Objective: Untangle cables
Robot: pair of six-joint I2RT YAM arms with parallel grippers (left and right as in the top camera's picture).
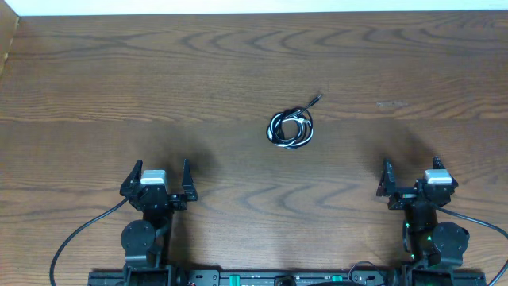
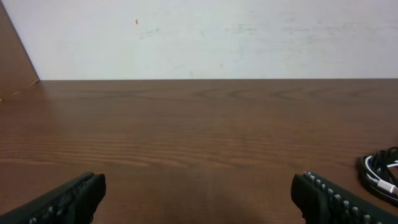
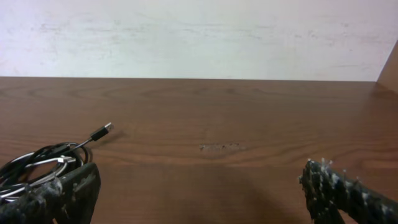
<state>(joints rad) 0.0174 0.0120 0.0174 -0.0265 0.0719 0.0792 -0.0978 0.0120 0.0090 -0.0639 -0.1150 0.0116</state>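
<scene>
The cables [image 1: 290, 129] lie as one small tangled coil on the wooden table, slightly right of centre. The black cord loops around the short white one [image 1: 280, 133], and a black plug end [image 1: 317, 98] sticks out toward the back right. My left gripper [image 1: 163, 164] rests near the front left, open and empty, well short of the coil. My right gripper [image 1: 411, 164] rests near the front right, also open and empty. In the left wrist view the coil [image 2: 379, 171] shows at the right edge, beyond my gripper [image 2: 198, 183]. In the right wrist view the coil [image 3: 43, 163] sits behind my left finger, ahead of my gripper [image 3: 199, 173].
A white wall [image 3: 199, 37] borders the table's far edge. A pale scuff mark [image 3: 219, 147] lies on the wood ahead of the right gripper. Thick black arm wires [image 1: 79, 234] trail beside both arm bases at the front edge.
</scene>
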